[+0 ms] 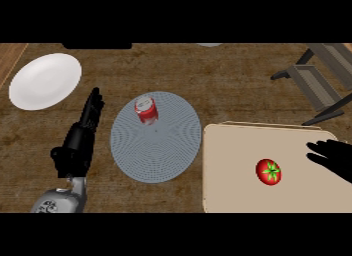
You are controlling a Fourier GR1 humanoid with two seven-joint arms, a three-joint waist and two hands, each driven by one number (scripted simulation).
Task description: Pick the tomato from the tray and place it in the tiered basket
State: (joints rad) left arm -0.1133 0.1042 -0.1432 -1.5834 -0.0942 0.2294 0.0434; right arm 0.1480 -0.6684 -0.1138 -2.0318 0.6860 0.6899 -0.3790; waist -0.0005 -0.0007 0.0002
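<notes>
- Head view: the tomato (268,171) is seen lying near the middle of the beige tray (231,150), green stem star turned up, touched by nothing.
- It is judged light, round and smooth-skinned, so it is likely to roll or slip if nudged, and soft enough to bruise. It is best taken from above across its widest girth, fingers on one side and thumb opposite.
- The right hand (341,160) is held at the tomato's 3 o'clock, over the tray's far side, fingers spread and empty. It is near the fruit but apart from it.
- The left hand (81,135) is noted at 9 o'clock of the grey round mat (157,155), fingers straight and pressed together, pointed to 12 o'clock, holding nothing. It is read as resting.
- The tiered basket (317,84) is logged at the tomato's 1 o'clock, well apart.
- A red can (146,110) is seen on the mat.
</notes>
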